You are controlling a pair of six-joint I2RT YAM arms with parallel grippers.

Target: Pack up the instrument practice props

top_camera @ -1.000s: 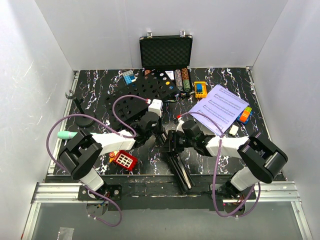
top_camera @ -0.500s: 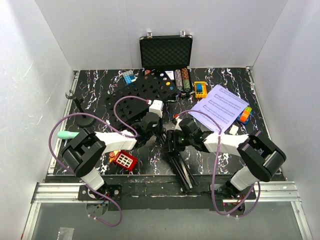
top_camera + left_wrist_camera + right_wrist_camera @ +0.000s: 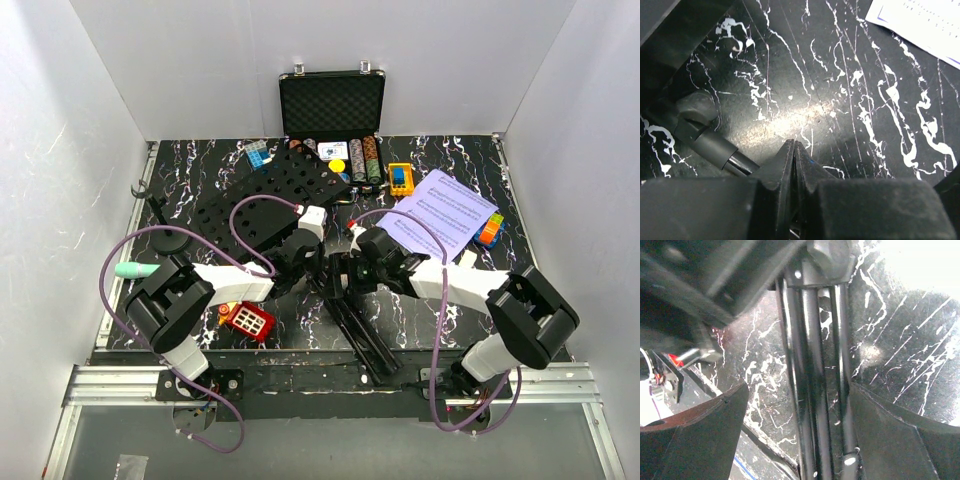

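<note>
The black music stand lies flat on the table, its hole-punched desk (image 3: 275,195) at the back left and its folded legs (image 3: 360,335) running to the front right. My right gripper (image 3: 343,275) is open and straddles the folded legs (image 3: 815,390), with one finger (image 3: 695,440) on each side and not touching them. My left gripper (image 3: 312,268) is shut beside the stand's neck, fingertips pressed together (image 3: 793,145) over bare table, next to a black tube (image 3: 715,145). The white sheet music (image 3: 445,215) lies at the right. The mint microphone (image 3: 133,270) and the round-based mic stand (image 3: 165,238) are at the left.
An open black case (image 3: 332,105) with poker chips in front of it stands at the back. A red-and-yellow toy (image 3: 248,320) lies front left. An orange-and-blue toy (image 3: 401,178) and small coloured blocks (image 3: 490,230) are on the right. White walls enclose the table.
The stand's desk has shifted left and slightly to the front, uncovering more of the chips. My right gripper has moved a little back along the legs. My left gripper has barely moved.
</note>
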